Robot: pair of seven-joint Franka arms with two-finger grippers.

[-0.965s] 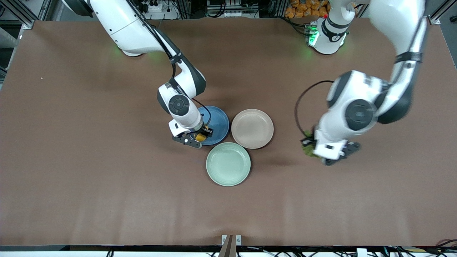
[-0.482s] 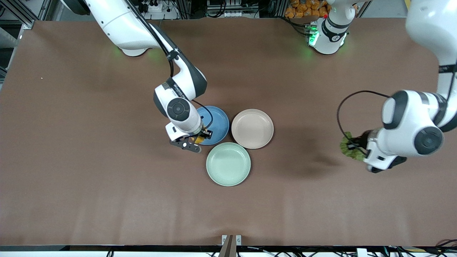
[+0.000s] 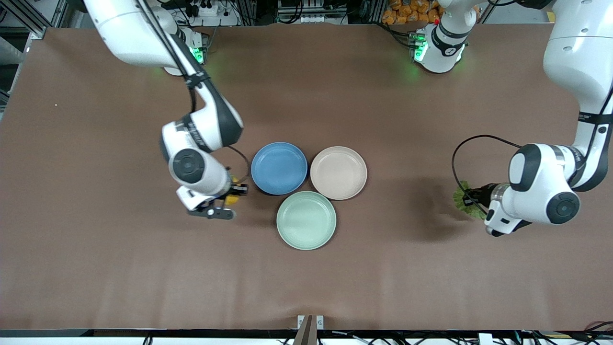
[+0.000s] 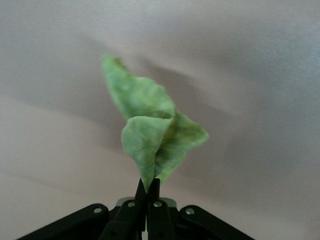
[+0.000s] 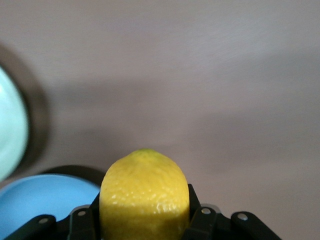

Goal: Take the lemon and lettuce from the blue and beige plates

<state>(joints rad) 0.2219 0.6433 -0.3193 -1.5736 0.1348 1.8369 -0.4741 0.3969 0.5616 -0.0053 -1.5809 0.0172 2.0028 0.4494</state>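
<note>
right gripper: the right gripper (image 3: 230,197) is clamped on the lemon (image 3: 232,198), over bare table (image 3: 119,268) just beside the blue plate (image 3: 279,168), toward the right arm's end.
right gripper, wrist view: the right gripper (image 5: 145,220) has its 2 fingers pressed against the lemon's (image 5: 144,195) flanks, the fruit standing out past the fingertips; the blue plate's rim (image 5: 40,200) shows close by and a sliver of the mint green plate (image 5: 9,131) farther off.
left gripper: the left gripper (image 3: 474,197) is pinched on the lettuce (image 3: 463,200), over bare table well apart from the beige plate (image 3: 338,172), toward the left arm's end.
left gripper, wrist view: the left gripper (image 4: 147,187) is closed tight on the pointed stem end of the lettuce (image 4: 150,135); the leaf runs straight out from the fingertips, its long axis in line with the fingers, folded and crumpled, with only table under it.
plates: 3 plates sit clustered mid-table, the blue and beige plates side by side, the mint green plate (image 3: 306,220) nearer the front camera and touching or nearly touching both. All 3 look bare.
key relation: each item is already outward of its plate, the lemon on the right arm's side of the blue one, the lettuce on the left arm's side of the beige one, so neither arm has to cross the other.
stage, as a judgement: both picks look done; what is left seems to be setting down or holding clear.
risk, as a judgement: the leaf is held by a thin stem only, so it could slip or tear; the round lemon could roll once let go.
</note>
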